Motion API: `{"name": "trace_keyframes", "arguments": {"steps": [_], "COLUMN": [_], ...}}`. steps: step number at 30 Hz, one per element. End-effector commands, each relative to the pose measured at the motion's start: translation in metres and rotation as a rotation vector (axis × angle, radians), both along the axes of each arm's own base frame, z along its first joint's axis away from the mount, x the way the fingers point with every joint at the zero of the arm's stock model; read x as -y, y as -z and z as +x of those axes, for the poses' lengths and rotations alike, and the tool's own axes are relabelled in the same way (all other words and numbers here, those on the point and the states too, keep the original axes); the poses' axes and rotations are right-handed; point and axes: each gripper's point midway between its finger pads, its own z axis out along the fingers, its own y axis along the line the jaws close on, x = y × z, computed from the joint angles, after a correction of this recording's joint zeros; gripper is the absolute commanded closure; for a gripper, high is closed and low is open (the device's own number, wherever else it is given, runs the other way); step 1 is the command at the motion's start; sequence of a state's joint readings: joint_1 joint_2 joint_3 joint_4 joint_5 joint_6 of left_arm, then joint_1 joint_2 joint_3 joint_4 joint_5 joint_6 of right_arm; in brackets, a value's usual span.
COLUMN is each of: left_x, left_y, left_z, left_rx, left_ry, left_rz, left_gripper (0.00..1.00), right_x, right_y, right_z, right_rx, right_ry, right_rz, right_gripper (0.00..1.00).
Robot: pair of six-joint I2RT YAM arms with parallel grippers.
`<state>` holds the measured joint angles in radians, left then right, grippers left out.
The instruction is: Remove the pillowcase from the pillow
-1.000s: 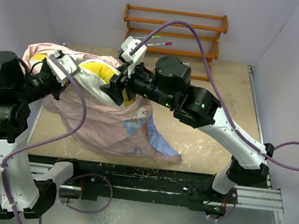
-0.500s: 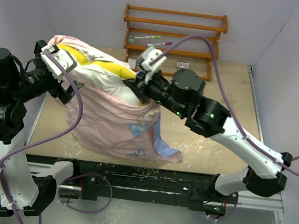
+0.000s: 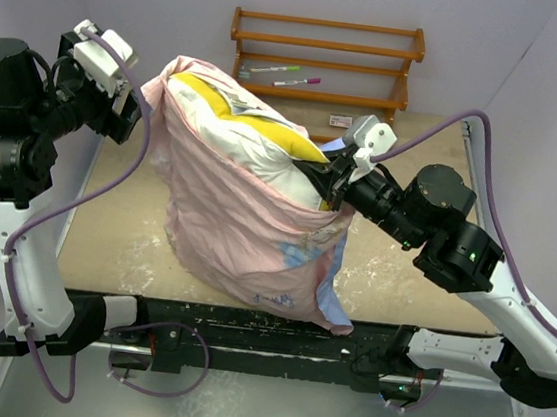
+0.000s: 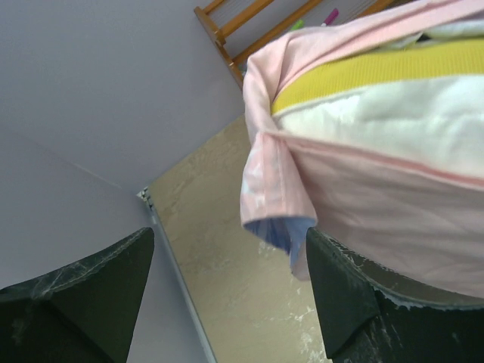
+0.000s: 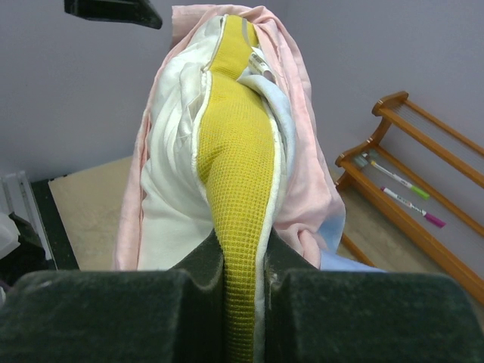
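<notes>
"Above the bench (image 3: 124, 236), what is hanging there?"

"The pillow (image 3: 266, 142), raised off the surface. The pillowcase (image 3: 240, 234) is draped round its lower part, pink side out. The cream top and a yellow band (image 3: 211, 97) stick out of the open end."

"Does the cloth reach the bench?"

"Its lowest tip, where some blue shows, comes down to the near edge. I cannot tell whether it touches."

"What holds it up?"

"The right jaws are clenched on the pillow's yellow band. The right wrist view shows the band pinched between both fingers (image 5: 106, 310)."

"And the left jaws?"

"Released and spread wide, raised at the far left, apart from the bundle. In their wrist view a folded pink corner of the pillowcase, blue underneath, hangs just beside one finger (image 4: 340, 302), not gripped."

"Anything behind?"

"A wooden rack (image 3: 327, 45) stands against the back wall, with a green marker (image 3: 274, 69) and a pink marker (image 3: 306, 80) on a shelf."
</notes>
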<state>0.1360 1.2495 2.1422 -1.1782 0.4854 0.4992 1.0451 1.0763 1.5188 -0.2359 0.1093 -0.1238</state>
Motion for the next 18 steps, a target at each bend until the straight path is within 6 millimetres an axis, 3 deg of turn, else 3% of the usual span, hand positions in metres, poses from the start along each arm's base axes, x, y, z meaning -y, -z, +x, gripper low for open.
{"name": "trace_keyframes", "arguments": {"steps": [1,4,9,11,14,16,18], "left_x": [0.024,0.031,0.016,0.012,0.013,0.016,0.017], "left_y": [-0.018,-0.012,0.003,0.008,0.017,0.022,0.023], "left_z": [-0.002,-0.005,0.003,0.005,0.006,0.005,0.004], "left_rx": [0.013,-0.01,-0.028,-0.029,-0.047,-0.071,-0.072], "left_ry": [0.1,0.149,0.089,0.075,0.077,0.096,0.106], "left_rz": [-0.112,-0.113,-0.04,-0.023,-0.03,-0.041,-0.04], "left_gripper": [0.18,0.25,0.56,0.63,0.55,0.25,0.15], "right_x": [0.007,0.007,0.013,0.015,0.014,0.013,0.012], "right_y": [-0.064,-0.062,-0.067,-0.07,-0.073,-0.073,-0.071], "right_z": [-0.014,-0.014,-0.017,-0.02,-0.026,-0.03,-0.033], "right_rx": [0.153,0.153,0.168,0.173,0.171,0.163,0.152], "right_ry": [-0.051,-0.053,-0.051,-0.061,-0.092,-0.112,-0.129], "right_rz": [0.117,0.107,0.118,0.123,0.128,0.125,0.117], "right_gripper": [1.0,1.0,1.0,1.0,1.0,1.0,1.0]}}
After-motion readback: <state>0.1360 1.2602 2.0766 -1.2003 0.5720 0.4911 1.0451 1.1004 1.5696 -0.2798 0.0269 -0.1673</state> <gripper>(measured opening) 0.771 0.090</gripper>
